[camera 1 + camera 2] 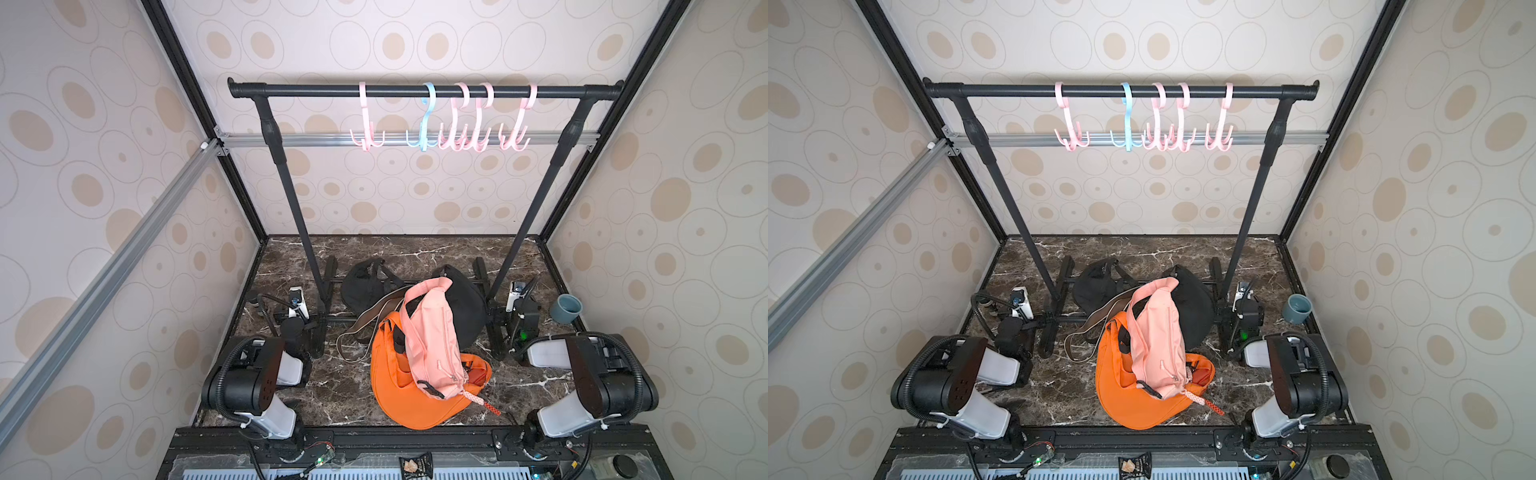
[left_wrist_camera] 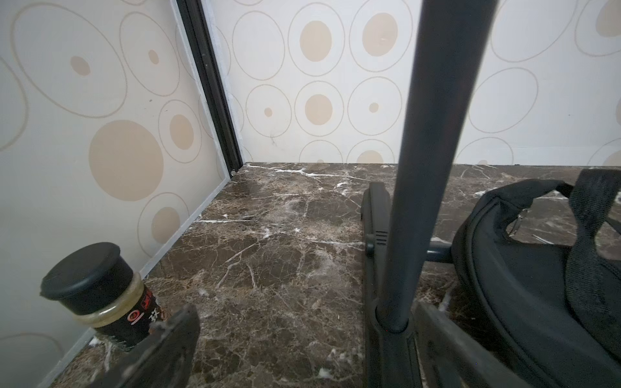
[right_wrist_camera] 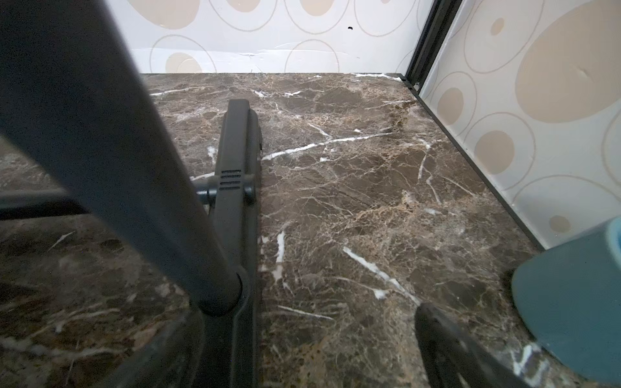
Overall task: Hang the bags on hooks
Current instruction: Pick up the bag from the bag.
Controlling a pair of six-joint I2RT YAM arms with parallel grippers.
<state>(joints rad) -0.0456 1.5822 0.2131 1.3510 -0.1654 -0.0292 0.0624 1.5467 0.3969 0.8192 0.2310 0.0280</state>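
A pile of bags lies on the marble floor under the rack in both top views. A pink bag [image 1: 432, 336] [image 1: 1158, 336] lies on top of an orange bag [image 1: 399, 399], with two black bags [image 1: 365, 282] [image 1: 465, 307] behind. One black bag [image 2: 537, 268] shows in the left wrist view. Several pink hooks [image 1: 365, 120] and a blue hook [image 1: 426, 120] hang on the black rail [image 1: 311, 90]. My left gripper [image 1: 291, 307] [image 2: 305, 312] is open by the rack's left foot. My right gripper [image 1: 519, 307] [image 3: 295, 322] is open by the right foot. Both are empty and clear of the bags.
A black-lidded jar [image 2: 97, 295] [image 1: 251, 297] stands by the left wall near my left gripper. A blue-grey cup [image 1: 566, 308] [image 3: 571, 302] stands by the right wall. The rack's posts [image 2: 426, 168] [image 3: 134, 168] and feet rise close in front of both wrists.
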